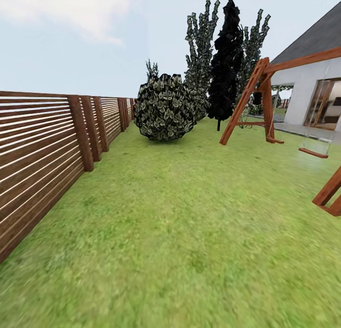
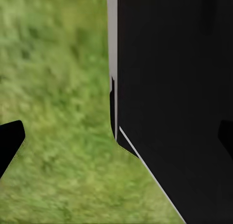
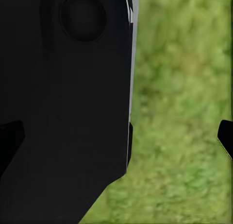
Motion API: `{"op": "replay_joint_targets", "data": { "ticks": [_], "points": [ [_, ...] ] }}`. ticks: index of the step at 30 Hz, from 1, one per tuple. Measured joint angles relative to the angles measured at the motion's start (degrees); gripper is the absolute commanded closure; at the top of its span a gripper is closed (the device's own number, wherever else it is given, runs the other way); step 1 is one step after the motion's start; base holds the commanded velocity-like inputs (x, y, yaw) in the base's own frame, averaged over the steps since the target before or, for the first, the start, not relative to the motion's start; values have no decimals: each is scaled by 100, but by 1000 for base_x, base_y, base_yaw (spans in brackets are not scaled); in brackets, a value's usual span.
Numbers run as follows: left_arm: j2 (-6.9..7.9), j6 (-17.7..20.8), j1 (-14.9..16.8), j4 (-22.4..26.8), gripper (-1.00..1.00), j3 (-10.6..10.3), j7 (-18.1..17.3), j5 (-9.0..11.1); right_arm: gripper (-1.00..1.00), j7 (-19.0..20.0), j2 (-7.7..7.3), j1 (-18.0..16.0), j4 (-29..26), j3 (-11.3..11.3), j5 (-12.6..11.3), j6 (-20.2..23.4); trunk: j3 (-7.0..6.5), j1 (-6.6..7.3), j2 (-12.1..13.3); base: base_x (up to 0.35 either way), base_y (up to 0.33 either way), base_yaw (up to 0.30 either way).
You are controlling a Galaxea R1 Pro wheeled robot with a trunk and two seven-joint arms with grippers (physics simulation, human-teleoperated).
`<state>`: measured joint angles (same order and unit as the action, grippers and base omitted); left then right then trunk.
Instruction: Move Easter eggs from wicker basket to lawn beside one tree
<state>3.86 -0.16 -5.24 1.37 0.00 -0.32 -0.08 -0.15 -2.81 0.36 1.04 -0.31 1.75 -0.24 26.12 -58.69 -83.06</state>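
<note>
Ahead, wide lawn (image 1: pixel 189 214) — mottled green grass, flat, running from the near edge far back to the planting. No basket or eggs to note from the head view. Brown slatted fence (image 1: pixel 42 143) along the left, receding. Round dark-green bush (image 1: pixel 165 107) at the far middle, standing on the grass. Just right of it a narrow near-black cypress (image 1: pixel 227 62), with paler grey-green trees behind. Red-brown wooden swing frame (image 1: pixel 258 95) on the right, seat (image 1: pixel 313 152) hanging clear of the ground. White house (image 1: pixel 308 91) with a grey roof at far right.

Left wrist view: blurred grass beside a large black robot body part (image 2: pixel 174 107); one dark fingertip (image 2: pixel 9 141) at the edge, its partner dim against the black — spread wide, holding nothing. Right wrist view: same, fingertip (image 3: pixel 225 136) over grass, open and empty.
</note>
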Motion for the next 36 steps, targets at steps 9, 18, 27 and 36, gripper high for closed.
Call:
{"op": "replay_joint_targets", "data": {
  "ticks": [9, 18, 27, 36],
  "points": [
    [0, 0, 1, -1, -100, 0, 0, 0, -100, 3, -5, 1, -1, 0, 0, 0, 0, 0, 0, 318, 0, -77],
    [0, 0, 1, 0, -100, 0, 0, 0, -100, 3, -5, 1, 0, 0, -3, 0, 0, 0, 0, 318, 0, -238],
    [0, 0, 0, 2, -100, 0, 0, 0, -100, 0, 0, 0, 1, 0, -3, 0, 0, 0, 0, 318, 0, -11],
    [0, 0, 0, 2, -100, 0, 0, 0, -100, -1, 0, 0, 0, 0, 0, 0, 0, 0, 0, 318, 0, 0]
  ]
}}
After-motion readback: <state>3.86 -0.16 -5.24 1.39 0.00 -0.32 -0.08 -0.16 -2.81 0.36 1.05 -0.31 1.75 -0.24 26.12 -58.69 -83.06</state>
